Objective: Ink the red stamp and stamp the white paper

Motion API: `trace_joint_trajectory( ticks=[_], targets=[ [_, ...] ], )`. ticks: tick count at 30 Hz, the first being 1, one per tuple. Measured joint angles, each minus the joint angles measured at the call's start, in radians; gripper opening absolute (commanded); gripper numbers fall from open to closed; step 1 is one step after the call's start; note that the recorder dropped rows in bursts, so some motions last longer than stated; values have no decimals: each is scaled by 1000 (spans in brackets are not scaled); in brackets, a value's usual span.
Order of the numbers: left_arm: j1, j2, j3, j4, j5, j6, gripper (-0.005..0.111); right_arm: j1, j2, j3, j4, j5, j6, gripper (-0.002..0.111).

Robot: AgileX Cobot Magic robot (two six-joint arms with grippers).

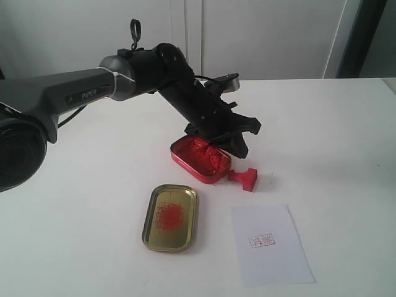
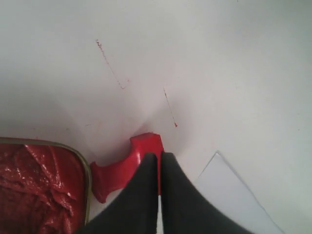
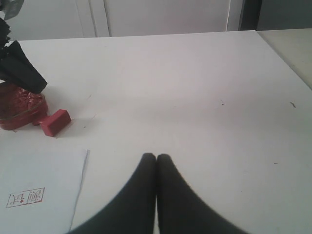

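The red stamp (image 1: 245,178) lies on its side on the table, right of the red ink tin (image 1: 201,158), its square base pointing away from the tin. My left gripper (image 1: 238,148) hangs just above it with the fingers shut together and nothing held; in the left wrist view its tips (image 2: 160,156) overlap the stamp (image 2: 124,168). The white paper (image 1: 271,244) lies in front, bearing a small red square print (image 1: 261,241). My right gripper (image 3: 156,157) is shut and empty over bare table, with the stamp (image 3: 54,122) and paper (image 3: 39,190) off to its side.
A gold tin lid (image 1: 171,217) with a red smudge lies left of the paper. The open ink tin (image 2: 34,185) holds lumpy red paste and sits under the left arm. The tabletop carries thin red ink streaks (image 2: 111,68).
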Motion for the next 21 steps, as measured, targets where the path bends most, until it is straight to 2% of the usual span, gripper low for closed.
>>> trace_joint_trajectory(
  ticks=[10,15,19,21],
  targets=[
    [0,-5,0,35,24,2,0,0,0,0,0,0,0,0],
    [0,-56,0,196,65,-30,0,0,0,0,0,0,0,0],
    [16,-114,0,380,119,-136,0,0,0,0,0,0,0,0],
    [45,-123,0,488,185,-214,0,0,0,0,0,0,0,0]
  ],
)
